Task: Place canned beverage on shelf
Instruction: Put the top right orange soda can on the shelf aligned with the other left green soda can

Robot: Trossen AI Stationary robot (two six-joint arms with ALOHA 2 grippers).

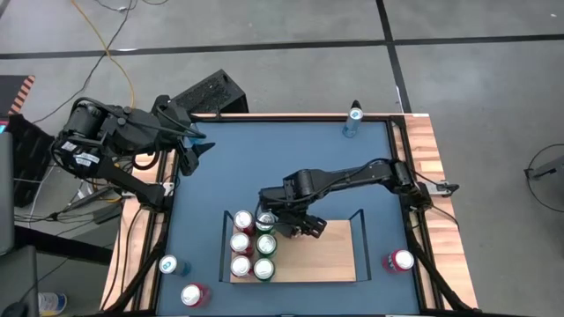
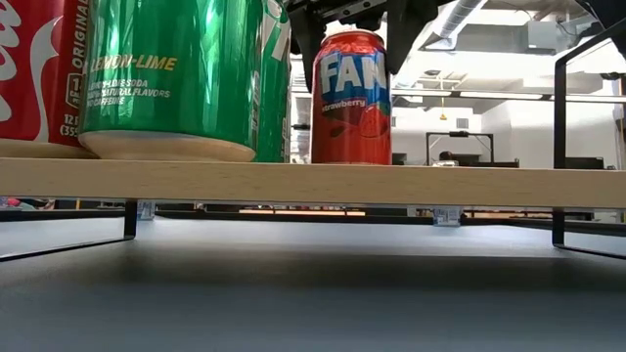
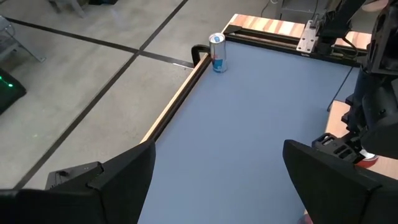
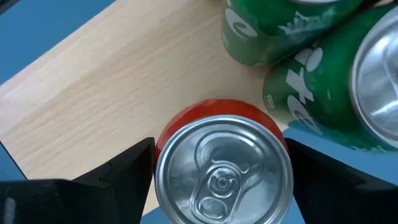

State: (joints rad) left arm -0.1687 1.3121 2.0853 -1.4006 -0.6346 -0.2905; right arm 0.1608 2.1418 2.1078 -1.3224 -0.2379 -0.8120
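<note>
A grey concrete floor crossed by dark seam lines lay around the desk, with a yellow cable trailing over it off the far left corner. In the room beyond, white walls, ceiling ducts and bright strip lights showed.

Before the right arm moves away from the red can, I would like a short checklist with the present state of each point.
1. Red can stands upright on the shelf: ok.
2. Right gripper is open, fingers apart from the can's sides: ok in the right wrist view.
3. Red can has a gap to the nearest green can: ok in the low view.
4. Free board beside the cans for the next ones: ok, the shelf's right half is bare in the high view.
5. Left gripper is open and waits at the table's far left corner, out of the way: ok.
6. Path straight up is free: cannot tell.
</note>
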